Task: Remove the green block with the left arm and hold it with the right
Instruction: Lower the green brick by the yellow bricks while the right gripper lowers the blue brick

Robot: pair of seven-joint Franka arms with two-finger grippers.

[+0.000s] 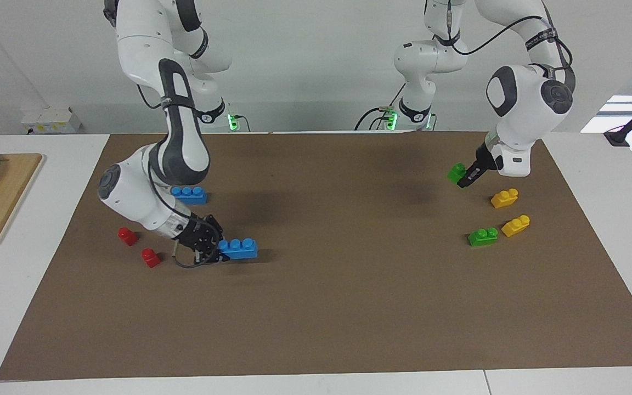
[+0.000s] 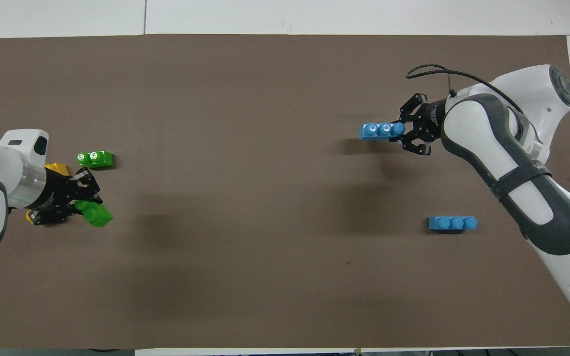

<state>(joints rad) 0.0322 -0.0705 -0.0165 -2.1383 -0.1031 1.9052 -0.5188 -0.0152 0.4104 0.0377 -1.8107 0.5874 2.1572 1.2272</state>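
Green block [image 2: 96,215] held in the air by the left pincer [image 2: 78,206], pinched at one end, its long axis slanting toward 4 o'clock in the overhead view, over the mat [image 1: 349,307] at the left arm's end. Right pincer [image 1: 213,253] pinches one end of a blue brick [image 1: 238,248], which points toward 9 o'clock in the overhead view. Lying on the surface: one green twin [image 1: 483,236], two yellow bricks [image 1: 504,198] [image 1: 515,225], two red bricks [image 1: 127,236] [image 1: 150,257], one more blue brick [image 1: 190,194].

Robot lab — paired arms [image 1: 173,137], bare walls.
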